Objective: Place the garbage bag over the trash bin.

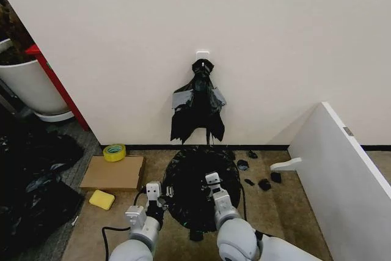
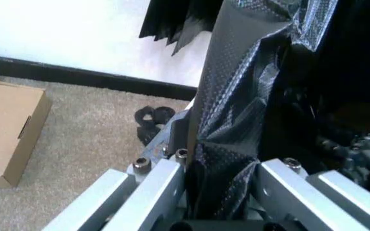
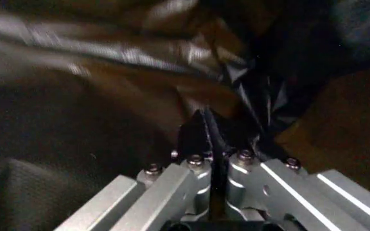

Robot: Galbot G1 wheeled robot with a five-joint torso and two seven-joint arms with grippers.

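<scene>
The glossy black garbage bag is draped over the round trash bin on the floor in front of me, close to the wall. The trash bin is hidden under it. My left gripper is at the bag's near left edge. In the left wrist view a taut fold of the bag rises from between the fingers of the left gripper, which is shut on it. My right gripper reaches over the bag's near right part. In the right wrist view the right gripper is shut on a thin pleat of the bag.
A knotted bunch of black bags hangs on the wall above. A cardboard box, a yellow tape roll and a yellow sponge lie to the left. Black scraps and a leaning white board are on the right. A white tub stands far left.
</scene>
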